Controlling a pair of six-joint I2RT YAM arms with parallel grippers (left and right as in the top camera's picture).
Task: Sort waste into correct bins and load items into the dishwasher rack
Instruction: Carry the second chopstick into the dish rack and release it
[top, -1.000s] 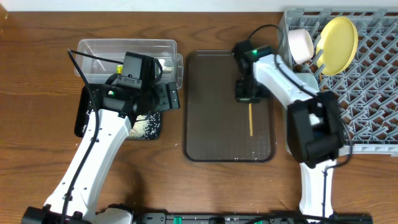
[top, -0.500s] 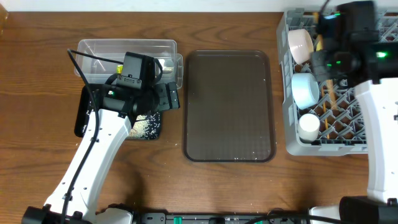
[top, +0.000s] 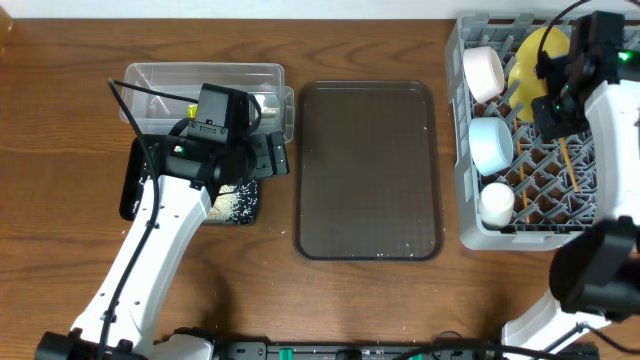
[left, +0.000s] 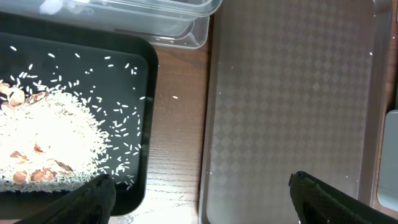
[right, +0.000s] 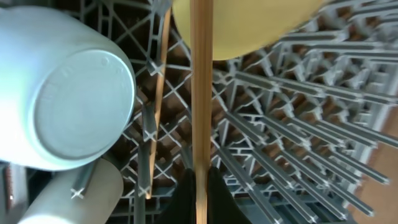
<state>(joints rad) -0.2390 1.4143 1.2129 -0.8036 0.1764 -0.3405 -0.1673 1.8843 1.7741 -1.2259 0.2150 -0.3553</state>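
The chopstick (right: 200, 93) is hanging over the dishwasher rack (top: 470, 235) at the bench's right edge, toward the far right corner. It is looking light, stiff and smooth: easy to lift, but prone to swivelling in a pinch and to slipping through the open lattice if let go upright. A hold near one end would leave the long free length to swing, and a hold nearer the middle, as here, steadies it.

The right gripper (right: 200, 179) is clamping it near the middle, with the stick running between the light blue bowl (right: 68, 93) and the yellow plate (right: 249, 25). A second chopstick (right: 158, 106) is already lying in the grid.

A second ago this gripper was down over the brown serving tray (top: 368, 170) at the bench's middle, with a stick lying there; that tray is now bare.

The left gripper (left: 199, 186) is holding its fingers wide apart above the black tray (left: 146, 124) of rice (left: 56, 143), its pose unchanged.
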